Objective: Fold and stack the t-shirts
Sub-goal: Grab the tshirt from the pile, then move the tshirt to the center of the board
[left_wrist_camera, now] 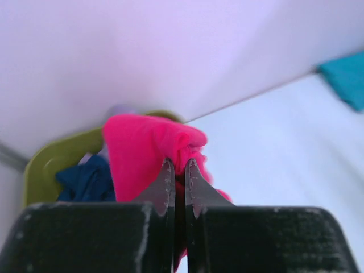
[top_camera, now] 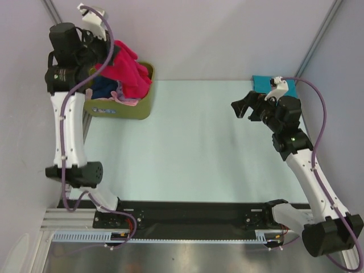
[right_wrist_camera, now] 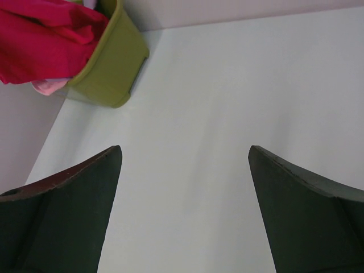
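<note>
A bright red t-shirt hangs bunched above the olive-green bin at the back left. My left gripper is shut on the red t-shirt, a fold of cloth pinched between its fingers. Under it in the bin lie a navy t-shirt and a pink one. A teal t-shirt lies flat at the back right, behind my right gripper. That right gripper hovers over the bare table, open, with nothing between its fingers.
The pale table stretches between the bin and the teal shirt. Grey walls close the back and both sides. The bin shows at the top left of the right wrist view, red cloth spilling over it.
</note>
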You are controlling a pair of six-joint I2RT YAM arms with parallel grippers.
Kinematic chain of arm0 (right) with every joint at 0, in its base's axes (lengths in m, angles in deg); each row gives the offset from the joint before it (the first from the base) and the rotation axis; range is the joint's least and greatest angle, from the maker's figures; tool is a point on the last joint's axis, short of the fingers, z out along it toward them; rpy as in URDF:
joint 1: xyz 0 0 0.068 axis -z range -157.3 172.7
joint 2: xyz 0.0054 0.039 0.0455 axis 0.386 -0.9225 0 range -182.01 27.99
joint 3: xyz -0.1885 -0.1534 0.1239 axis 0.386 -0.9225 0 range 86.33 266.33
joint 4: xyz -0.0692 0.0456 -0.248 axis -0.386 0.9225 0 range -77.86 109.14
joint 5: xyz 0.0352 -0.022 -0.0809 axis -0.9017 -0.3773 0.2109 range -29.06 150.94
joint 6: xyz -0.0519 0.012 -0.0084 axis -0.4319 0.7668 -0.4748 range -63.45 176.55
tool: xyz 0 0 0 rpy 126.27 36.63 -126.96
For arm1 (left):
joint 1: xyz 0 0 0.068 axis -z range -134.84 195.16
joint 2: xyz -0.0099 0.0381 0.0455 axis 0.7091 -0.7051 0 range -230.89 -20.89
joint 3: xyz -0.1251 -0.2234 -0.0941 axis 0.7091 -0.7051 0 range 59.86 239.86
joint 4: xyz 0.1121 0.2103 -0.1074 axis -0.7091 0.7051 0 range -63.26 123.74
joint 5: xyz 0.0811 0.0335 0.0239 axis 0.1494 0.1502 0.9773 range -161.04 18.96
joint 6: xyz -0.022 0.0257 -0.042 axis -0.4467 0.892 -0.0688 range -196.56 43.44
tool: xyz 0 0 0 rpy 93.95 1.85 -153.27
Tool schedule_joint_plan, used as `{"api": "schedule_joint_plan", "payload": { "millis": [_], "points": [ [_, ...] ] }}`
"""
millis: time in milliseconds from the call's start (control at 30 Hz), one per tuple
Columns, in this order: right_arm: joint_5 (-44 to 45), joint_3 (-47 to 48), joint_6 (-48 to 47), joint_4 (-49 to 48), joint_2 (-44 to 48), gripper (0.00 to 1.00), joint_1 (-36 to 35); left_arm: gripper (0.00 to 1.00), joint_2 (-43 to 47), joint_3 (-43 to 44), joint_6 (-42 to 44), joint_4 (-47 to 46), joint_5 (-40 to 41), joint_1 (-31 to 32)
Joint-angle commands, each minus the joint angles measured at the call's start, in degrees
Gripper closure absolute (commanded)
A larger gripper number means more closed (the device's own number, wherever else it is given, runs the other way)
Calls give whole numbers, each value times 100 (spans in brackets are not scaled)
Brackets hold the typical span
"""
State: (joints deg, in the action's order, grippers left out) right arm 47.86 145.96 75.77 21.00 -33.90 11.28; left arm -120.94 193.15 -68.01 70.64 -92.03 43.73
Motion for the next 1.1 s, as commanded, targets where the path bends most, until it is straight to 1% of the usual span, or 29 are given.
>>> {"api": "schedule_joint_plan", "payload": {
  "millis": [0,33,67,100,167,267,333,400,433,467,533,633,733,767,833,867,933,1000,1033,1067],
  "points": [
    [-1,22,-50,133,440,0,-27,100,1222,31,514,609,-1221,748],
    [-28,4,-50,151,510,0,-27,100,1355,-48,594,898,-1319,863],
    [-71,-31,-33,168,624,0,-27,100,1487,-162,734,1049,-1415,1107],
    [-98,-48,-7,194,686,0,-27,100,1697,-198,787,1164,-1503,1223],
    [-220,-66,72,212,835,0,-36,100,1857,-225,884,1463,-1959,1504],
    [-388,-75,134,274,968,0,-79,100,2094,-268,666,1525,-2724,1698],
    [-379,-57,117,414,1091,0,-106,99,2253,-435,586,1473,-3137,1708],
    [-344,-57,99,589,1213,0,-115,99,2375,-935,533,1385,-3078,1708],
    [-318,-84,99,642,1249,0,-115,100,2420,-1163,446,1237,-2947,1708],
    [-309,-92,82,704,1275,0,-124,100,2464,-1592,410,1157,-2676,1708],
    [-283,-136,90,801,1372,0,-141,100,2552,-1859,357,1095,-2410,1690],
    [-256,-171,134,854,1442,0,-159,100,2701,-1965,541,1304,-2471,1585],
    [-300,-251,204,793,1399,0,-220,100,3008,-2166,700,1507,-2314,1383],
    [-318,-294,222,766,1373,0,-229,100,3235,-2498,691,1499,-2243,1191],
    [-292,-338,301,731,1337,0,-282,100,3439,-2834,647,1481,-2094,927],
    [-291,-391,327,696,1311,0,-308,100,3579,-3062,630,1464,-2015,699],
    [-283,-426,363,661,1284,0,-352,100,3668,-3239,621,1420,-1769,583],
    [-300,-461,345,643,1232,0,-387,100,3651,-3371,639,1350,-1846,583],
    [-292,-470,345,652,1206,0,-405,100,3616,-3424,543,1262,-2134,583],
    [-283,-479,345,678,1205,0,-396,99,3537,-3589,394,1131,-2241,635]
  ]
}}
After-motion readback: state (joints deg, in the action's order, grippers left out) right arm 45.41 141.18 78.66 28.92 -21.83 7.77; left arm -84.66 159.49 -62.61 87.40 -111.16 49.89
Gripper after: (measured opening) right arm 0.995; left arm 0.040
